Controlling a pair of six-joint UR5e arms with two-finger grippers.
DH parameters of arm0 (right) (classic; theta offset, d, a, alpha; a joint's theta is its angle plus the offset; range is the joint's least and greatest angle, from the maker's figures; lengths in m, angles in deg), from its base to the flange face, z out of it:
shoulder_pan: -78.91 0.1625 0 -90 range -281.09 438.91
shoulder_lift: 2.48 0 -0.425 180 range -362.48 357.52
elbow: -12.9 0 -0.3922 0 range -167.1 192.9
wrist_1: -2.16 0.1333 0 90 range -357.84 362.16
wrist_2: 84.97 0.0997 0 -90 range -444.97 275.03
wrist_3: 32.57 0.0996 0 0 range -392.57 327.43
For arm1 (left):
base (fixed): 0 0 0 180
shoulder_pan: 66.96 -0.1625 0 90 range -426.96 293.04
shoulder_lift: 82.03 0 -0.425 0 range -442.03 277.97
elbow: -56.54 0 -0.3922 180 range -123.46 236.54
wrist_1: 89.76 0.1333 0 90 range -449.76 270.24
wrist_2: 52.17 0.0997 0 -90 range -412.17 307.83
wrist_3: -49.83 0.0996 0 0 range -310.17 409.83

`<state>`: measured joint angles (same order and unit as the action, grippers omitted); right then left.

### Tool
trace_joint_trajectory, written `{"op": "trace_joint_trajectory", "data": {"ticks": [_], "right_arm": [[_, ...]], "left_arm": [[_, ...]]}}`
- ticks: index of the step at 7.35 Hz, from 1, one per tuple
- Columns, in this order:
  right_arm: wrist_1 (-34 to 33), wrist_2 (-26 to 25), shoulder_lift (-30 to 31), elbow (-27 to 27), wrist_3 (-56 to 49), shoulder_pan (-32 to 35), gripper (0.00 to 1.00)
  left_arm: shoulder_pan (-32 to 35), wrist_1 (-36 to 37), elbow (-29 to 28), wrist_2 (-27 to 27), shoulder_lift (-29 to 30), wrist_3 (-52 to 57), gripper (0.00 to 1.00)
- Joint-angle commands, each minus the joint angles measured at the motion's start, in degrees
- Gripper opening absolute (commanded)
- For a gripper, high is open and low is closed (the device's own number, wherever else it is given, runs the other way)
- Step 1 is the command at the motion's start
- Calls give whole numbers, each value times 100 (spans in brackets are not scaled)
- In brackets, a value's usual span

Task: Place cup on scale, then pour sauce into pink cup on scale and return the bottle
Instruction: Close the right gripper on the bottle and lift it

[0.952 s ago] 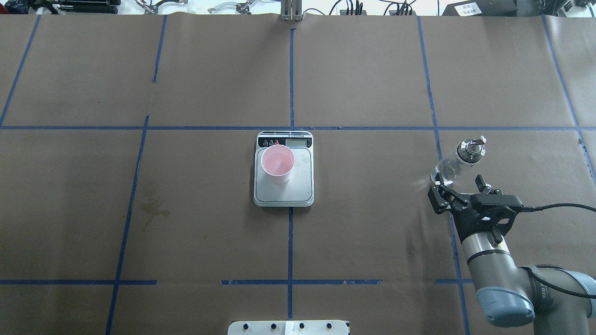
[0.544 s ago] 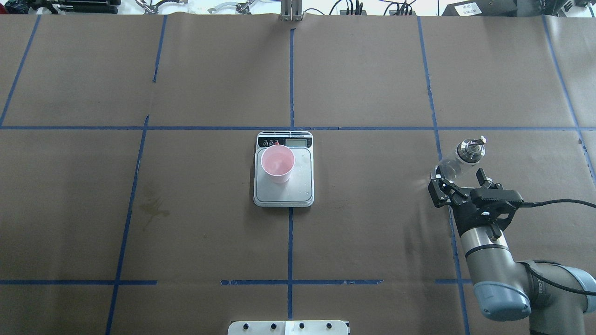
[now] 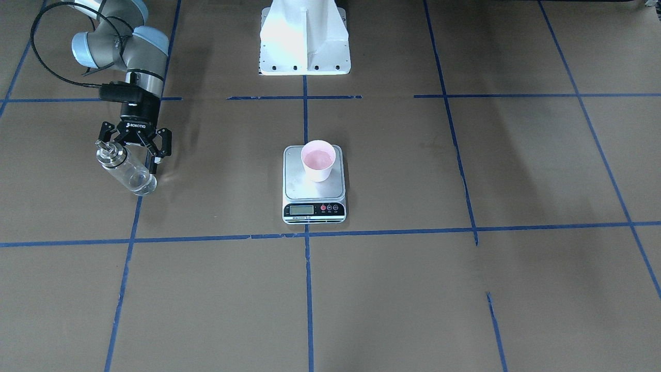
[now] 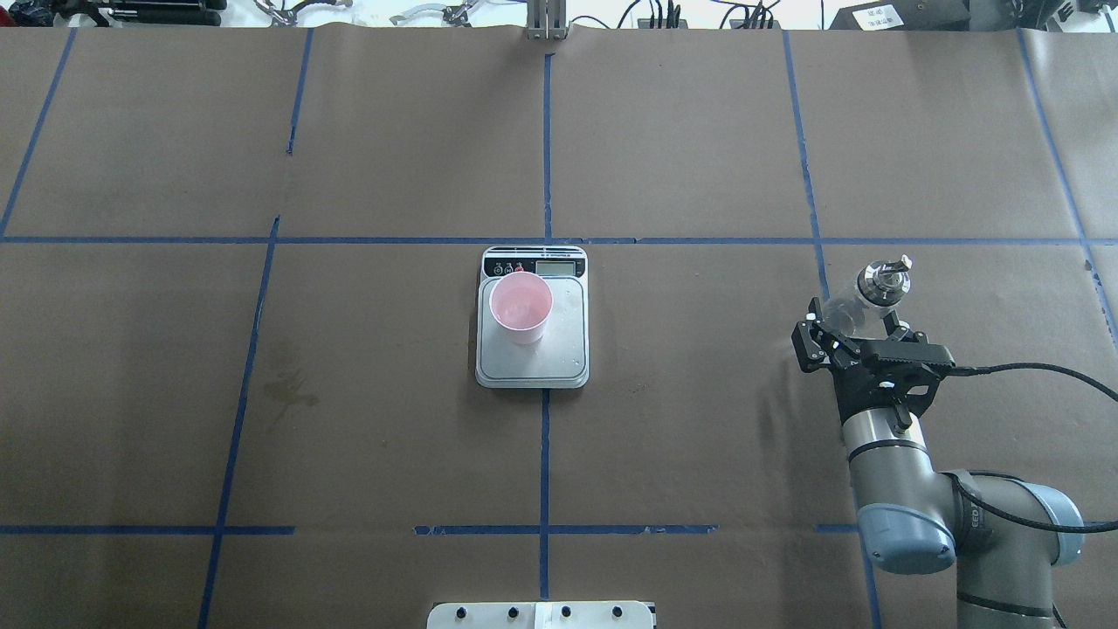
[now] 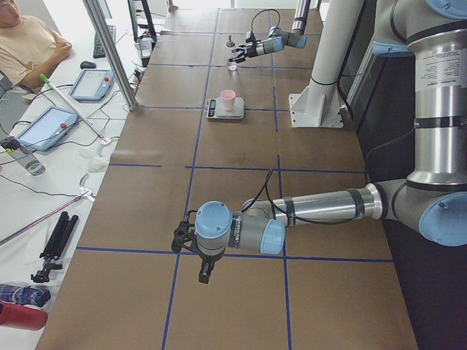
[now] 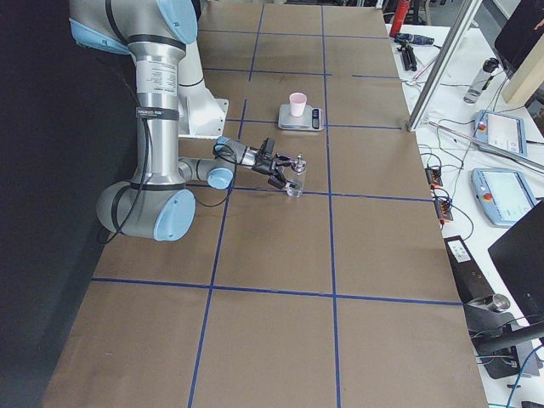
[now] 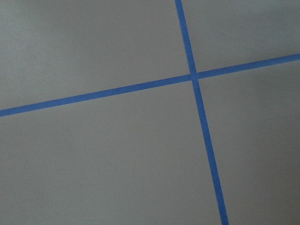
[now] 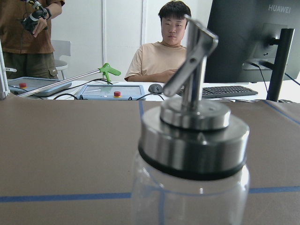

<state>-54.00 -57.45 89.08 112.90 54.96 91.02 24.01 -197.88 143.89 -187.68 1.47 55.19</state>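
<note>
The pink cup (image 4: 521, 306) stands upright on the silver scale (image 4: 568, 354) at the table's middle; both show in the front view, cup (image 3: 318, 160) on scale (image 3: 297, 188). The clear glass bottle (image 4: 845, 310) with its silver cap stands upright at the right; it also shows in the front view (image 3: 126, 170) and fills the right wrist view (image 8: 192, 154). My right gripper (image 4: 854, 332) is open, its fingers on either side of the bottle's lower body, level with the table. My left gripper (image 5: 191, 259) shows only in the exterior left view; it is open and empty.
The white robot base (image 3: 304, 36) stands at the table's near edge. Blue tape lines (image 7: 197, 93) grid the brown paper. A faint stain (image 4: 293, 393) lies left of the scale. Tablets and operators are beyond the far edge (image 8: 112, 91).
My right gripper has moved forward and a little left, so its open fingers now straddle the bottle. The bottle, cup and scale have not moved.
</note>
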Motion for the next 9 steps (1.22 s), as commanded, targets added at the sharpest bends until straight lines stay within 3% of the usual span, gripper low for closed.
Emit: {"op": "trace_joint_trajectory", "data": {"ticks": [1,3,4,5,6,9], "right_arm": [[0,-18,-24,-103,18,64,100],[-9,-27,-33,-139,62,81,100],[0,-62,-33,-182,88,73,92],[9,-297,-94,-218,71,64,16],[17,-351,-95,-270,80,64,0],[35,-668,-77,27,-635,73,0]], "left_arm": [[0,2,1,-2,0,0,100],[0,2,10,-2,0,0,100],[0,2,10,-2,0,0,100],[0,2,10,-10,0,0,100],[0,2,18,-11,0,0,100],[0,-7,19,-19,0,9,100]]}}
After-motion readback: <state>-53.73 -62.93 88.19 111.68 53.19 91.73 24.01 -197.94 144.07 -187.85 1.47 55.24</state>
